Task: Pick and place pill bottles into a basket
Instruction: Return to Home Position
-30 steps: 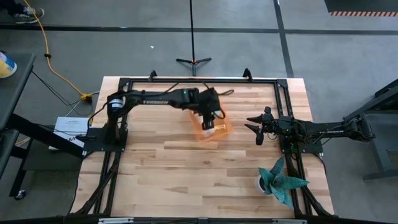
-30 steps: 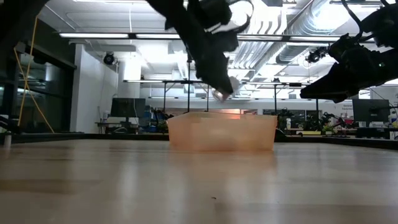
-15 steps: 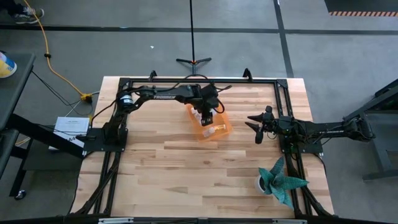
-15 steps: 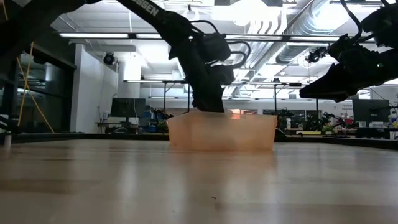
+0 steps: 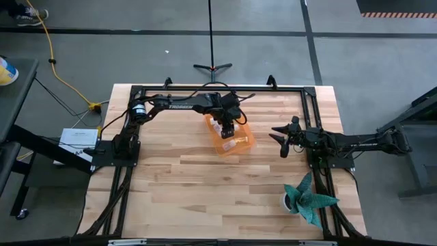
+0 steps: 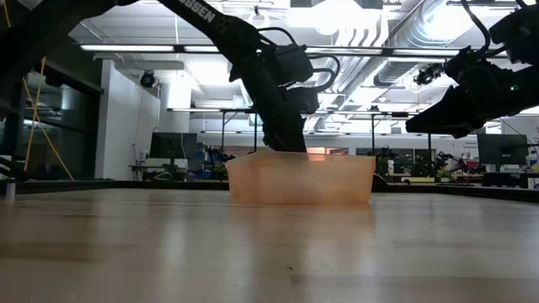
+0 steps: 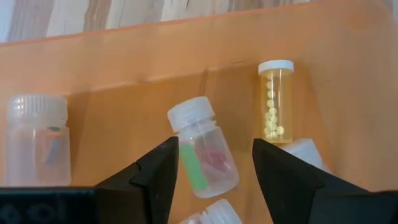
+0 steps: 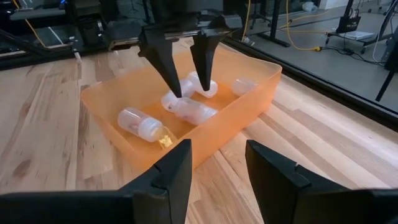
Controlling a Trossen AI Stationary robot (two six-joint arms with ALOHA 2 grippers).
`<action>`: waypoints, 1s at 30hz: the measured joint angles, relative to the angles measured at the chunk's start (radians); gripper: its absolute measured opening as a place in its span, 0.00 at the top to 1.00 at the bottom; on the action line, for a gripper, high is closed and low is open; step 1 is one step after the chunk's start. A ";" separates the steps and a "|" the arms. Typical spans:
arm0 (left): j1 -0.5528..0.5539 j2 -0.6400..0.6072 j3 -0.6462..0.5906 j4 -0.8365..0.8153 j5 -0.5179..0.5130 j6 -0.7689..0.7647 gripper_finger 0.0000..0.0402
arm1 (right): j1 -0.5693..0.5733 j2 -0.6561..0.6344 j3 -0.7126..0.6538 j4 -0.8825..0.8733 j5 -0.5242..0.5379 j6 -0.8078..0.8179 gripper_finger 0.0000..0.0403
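The orange basket stands on the table's far middle; it also shows in the low view and the right wrist view. Several pill bottles lie in it: a clear one with a green label, an amber one, another clear one. My left gripper is open, pointing down into the basket, one finger on each side of the green-labelled bottle, which lies on its side on the basket floor. My right gripper is open and empty, to the right of the basket.
A teal spiky plant in a white pot stands near the table's right front. A black frame runs along the table's far edge and sides. Bare wood lies in front of the basket.
My left gripper has gone down from above the basket into it, a little toward the table's far edge, and has let go of a small bottle. The bottle, held in the air before, now lies on the basket floor among the others.
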 joint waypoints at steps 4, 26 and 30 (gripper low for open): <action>-0.001 -0.018 -0.001 -0.022 -0.001 0.022 0.41 | 0.000 0.000 0.000 0.002 0.008 0.009 0.65; -0.099 -0.822 -1.010 0.774 0.218 0.037 0.94 | 0.000 0.000 0.000 0.022 -0.082 0.037 0.65; -0.106 -1.098 -1.287 0.951 0.121 -0.121 0.85 | 0.000 0.000 0.000 0.062 -0.097 -0.028 0.65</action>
